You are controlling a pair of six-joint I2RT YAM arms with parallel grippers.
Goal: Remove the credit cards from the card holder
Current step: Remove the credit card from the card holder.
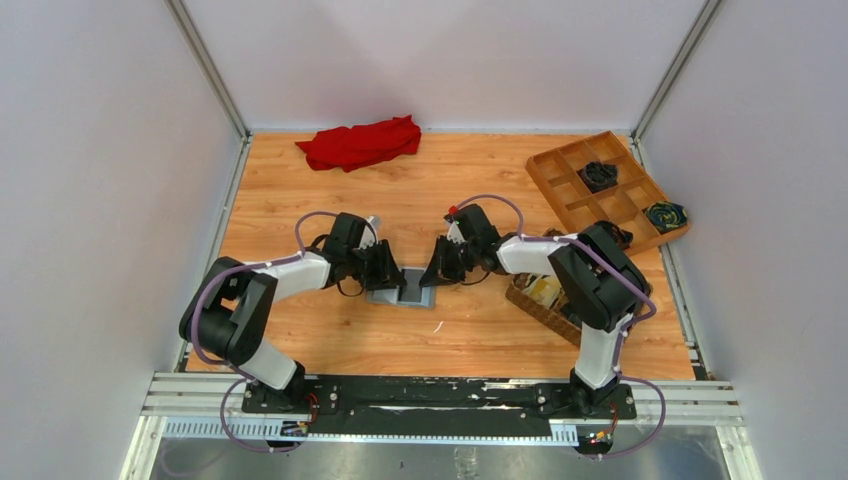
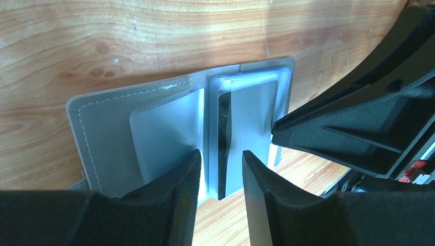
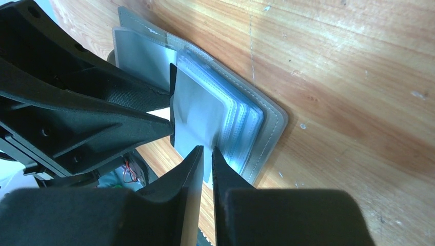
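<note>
Inside the card holder, the thin credit card looks stiff and best pinched by its edge. Left claw spread around it; right claw seemingly pinching a floppy sleeve.

A robotics lab test cell.
Plain pale wall panels in aluminium framing box in a wood-grain tabletop; a black left robot arm and right robot arm stand bolted to a slotted metal rail.

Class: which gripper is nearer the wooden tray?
Right. The right gripper is on the card holder's side facing the wooden tray; the left gripper on the far side.
</note>
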